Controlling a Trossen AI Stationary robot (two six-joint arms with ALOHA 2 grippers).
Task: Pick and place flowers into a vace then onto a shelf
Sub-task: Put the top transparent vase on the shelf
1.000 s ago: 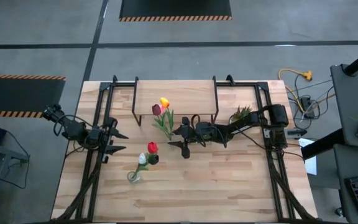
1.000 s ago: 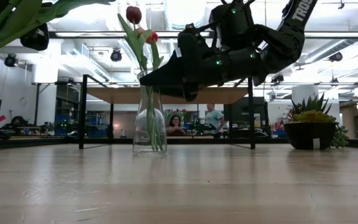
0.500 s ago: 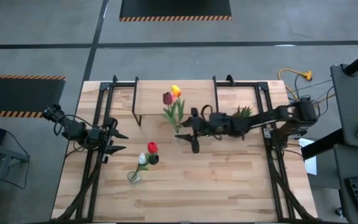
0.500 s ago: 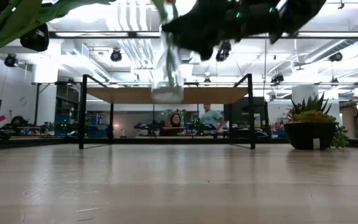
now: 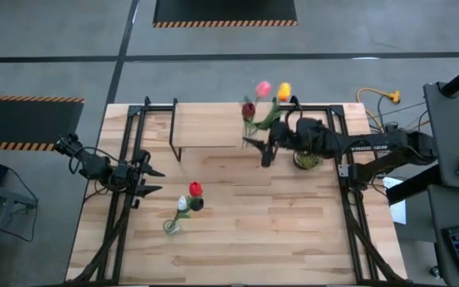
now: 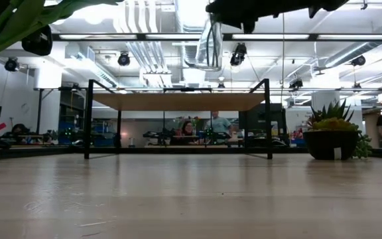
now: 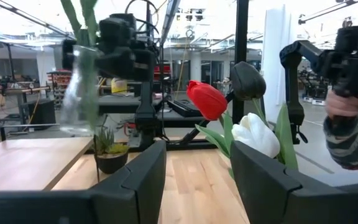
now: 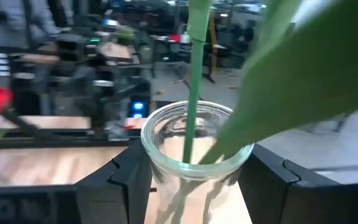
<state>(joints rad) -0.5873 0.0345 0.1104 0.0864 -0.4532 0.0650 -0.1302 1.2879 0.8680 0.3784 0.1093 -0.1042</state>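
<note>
A clear glass vase (image 8: 194, 146) holds tulips with maroon (image 5: 249, 109), pink and yellow heads. My right gripper (image 5: 258, 148) is shut on it high over the right end of the shelf (image 5: 209, 127), a light-wood board on black legs. In the low view the vase (image 6: 209, 46) hangs near the top, above the shelf (image 6: 178, 101). My left gripper (image 5: 148, 180) waits open near the table's left edge. Ahead of it a second vase (image 5: 170, 227) stands on the table, with red (image 7: 207, 99), white and dark tulips. My right gripper pinches the vase's body just under the rim (image 8: 160, 158), one finger (image 8: 129, 183) on each side. The fingers come level from the table's right. The vase is lifted clear of table and shelf, slightly tilted, with the stems standing up out of it.
A spiky green potted plant (image 6: 331, 136) stands at the far right, partly under the right arm (image 5: 349, 147). Black frame rails run along both sides of the table (image 5: 293, 231). People sit beyond the far edge in the low view.
My right gripper has raised the vase of tulips off the table in front of the shelf. It has carried it up, toward the far edge and to the right, so the vase now hangs above the shelf's right end.
</note>
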